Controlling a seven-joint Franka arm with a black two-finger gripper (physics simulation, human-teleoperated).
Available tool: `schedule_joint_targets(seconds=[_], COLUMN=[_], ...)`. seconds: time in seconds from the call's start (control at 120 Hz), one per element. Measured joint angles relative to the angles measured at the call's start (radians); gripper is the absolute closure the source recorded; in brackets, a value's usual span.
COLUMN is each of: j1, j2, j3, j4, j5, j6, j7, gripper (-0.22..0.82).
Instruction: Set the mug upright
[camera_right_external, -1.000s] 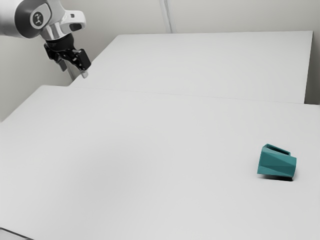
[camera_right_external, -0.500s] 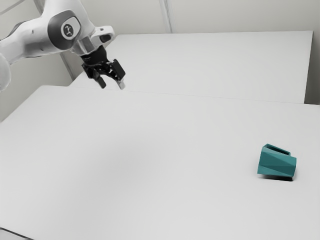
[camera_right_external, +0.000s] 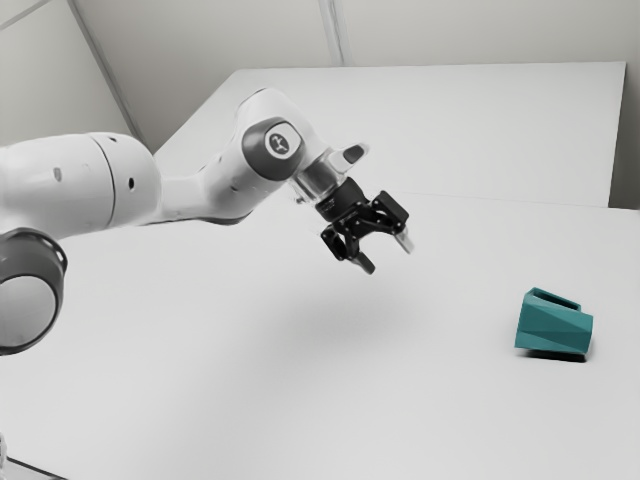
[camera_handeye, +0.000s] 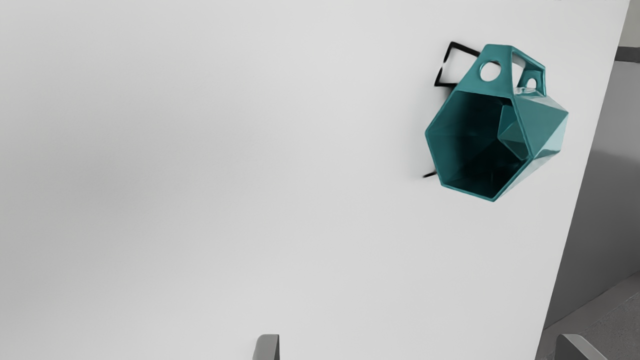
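Note:
My gripper (camera_right_external: 388, 256) hangs above the table near the middle of the exterior view, tilted, with its fingers spread and nothing between them. To its right in that view, and lower, the teal faceted mug (camera_right_external: 553, 325) lies on its side on the table, apart from the gripper. In the wrist view the mug (camera_handeye: 545, 125) turns its dark open mouth toward the camera, and its handle with round holes stands out from one side. The two fingertips of the gripper (camera_handeye: 417, 347) show there wide apart, with bare table between them.
The white table (camera_right_external: 300, 380) carries the mug, and one table edge runs close behind the mug in the wrist view. A white panel (camera_right_external: 430, 130) stands beyond the table in the exterior view.
My arm has swung in from the exterior view's upper left toward its right, bringing the gripper lower and much closer to the mug. The mug has stayed in place.

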Motion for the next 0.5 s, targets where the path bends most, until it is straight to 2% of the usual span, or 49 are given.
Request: schedule_joint_targets(seconds=[0.308,0.5], j1=[-0.073,-0.110], j2=[0.212,0.286], j3=[-0.026,-0.032], j4=[0.135,0.185], j5=[-0.127,-0.230], j6=[0.134,0.166], j7=[-0.064,-0.088], gripper=[0.00,0.00])
